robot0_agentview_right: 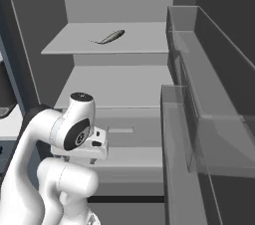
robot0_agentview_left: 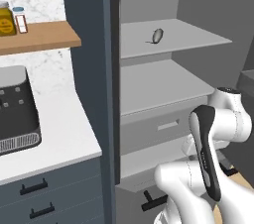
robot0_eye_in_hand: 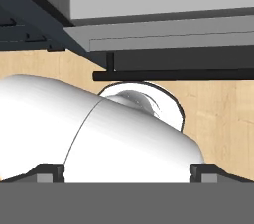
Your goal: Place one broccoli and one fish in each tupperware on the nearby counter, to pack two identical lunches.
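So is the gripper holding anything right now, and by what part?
Nothing is held. The gripper is open with no food between its fingertips, and the fish lies alone on the upper fridge shelf.

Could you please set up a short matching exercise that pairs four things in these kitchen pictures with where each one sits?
Things:
1. fish
2. amber jar
3. dark appliance
4. bar handle

Places:
A. on the wooden wall shelf
B. on the white counter
C. on the upper shelf inside the open fridge
D. on the bottom drawer, just above the wooden floor

Pairs: 1-C, 2-A, 3-B, 4-D
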Motion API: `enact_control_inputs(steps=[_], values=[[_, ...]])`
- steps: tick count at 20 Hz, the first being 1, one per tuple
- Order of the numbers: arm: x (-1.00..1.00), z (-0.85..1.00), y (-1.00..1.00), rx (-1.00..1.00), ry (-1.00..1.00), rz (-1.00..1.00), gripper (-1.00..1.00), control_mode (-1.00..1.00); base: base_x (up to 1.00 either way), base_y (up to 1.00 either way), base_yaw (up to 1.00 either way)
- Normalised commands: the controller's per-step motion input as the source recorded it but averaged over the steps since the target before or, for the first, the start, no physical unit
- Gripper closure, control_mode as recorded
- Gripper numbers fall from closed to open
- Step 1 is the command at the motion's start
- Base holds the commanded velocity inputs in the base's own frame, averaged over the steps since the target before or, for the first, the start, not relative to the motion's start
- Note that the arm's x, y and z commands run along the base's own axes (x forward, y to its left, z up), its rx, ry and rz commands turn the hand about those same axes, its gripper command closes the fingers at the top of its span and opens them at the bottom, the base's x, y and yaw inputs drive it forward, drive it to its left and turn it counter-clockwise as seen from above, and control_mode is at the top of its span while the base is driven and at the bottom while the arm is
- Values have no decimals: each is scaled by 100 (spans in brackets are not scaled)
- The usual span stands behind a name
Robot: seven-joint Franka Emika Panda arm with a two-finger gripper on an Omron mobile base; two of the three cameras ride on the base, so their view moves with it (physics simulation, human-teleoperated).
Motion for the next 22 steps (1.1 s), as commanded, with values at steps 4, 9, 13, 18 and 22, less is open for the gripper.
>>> enact_control_inputs(steps=[4, 9, 13, 18, 22], values=[[-30, 37, 0, -2, -30, 0, -100, -100, -5, 0, 0], [-18, 54, -3, -2, -55, 0, -100, -100, 0, 0, 0], [44, 51, 0, -4, -29, 0, -100, -100, 0, 0, 0], [66, 86, 3, 0, -23, 0, -100, -100, 0, 0, 0], [68, 100, 0, 0, -25, 0, -100, -100, 0, 0, 0]])
